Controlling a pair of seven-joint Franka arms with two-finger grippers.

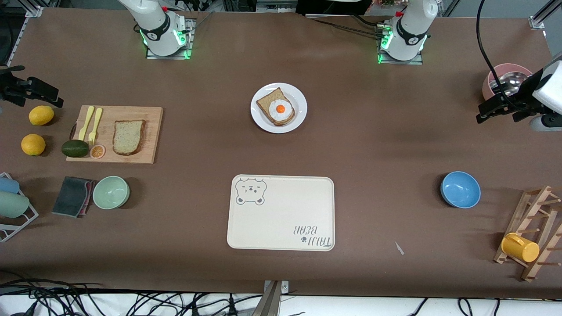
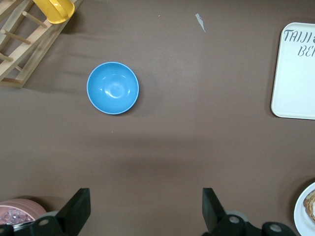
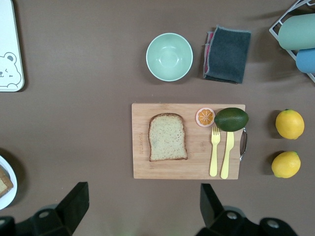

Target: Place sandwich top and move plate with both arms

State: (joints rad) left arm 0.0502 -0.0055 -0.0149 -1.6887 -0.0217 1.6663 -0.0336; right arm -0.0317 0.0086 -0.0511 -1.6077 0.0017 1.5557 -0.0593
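- The bread slice (image 1: 128, 137) lies flat on the board (image 1: 115, 134), toward the right arm's end of the surface (image 1: 373, 145).
- On the same board, beside the slice, lie a yellow fork (image 1: 94, 126) and knife (image 1: 87, 122), an avocado (image 1: 75, 148) and an orange slice (image 1: 97, 151).
- The plate (image 1: 279, 107) sits mid-surface, between the two arm bases, carrying a slice topped with a fried egg (image 1: 280, 109).
- The tray (image 1: 281, 213) lies nearer the camera than the plate, well apart from it.
- The right gripper (image 3: 140, 204) hangs over bare surface just beside the board, fingers spread, holding nothing.
- The left gripper (image 2: 146, 209) hangs over bare surface at the left arm's end, fingers spread and empty; the blue bowl (image 2: 112, 88) lies below it, well apart.
- A green bowl (image 1: 111, 192) and grey cloth (image 1: 73, 196) sit nearer the camera than the board; two lemons (image 1: 41, 115) lie beside it.
- A pink bowl (image 1: 505, 79) sits by the left arm.
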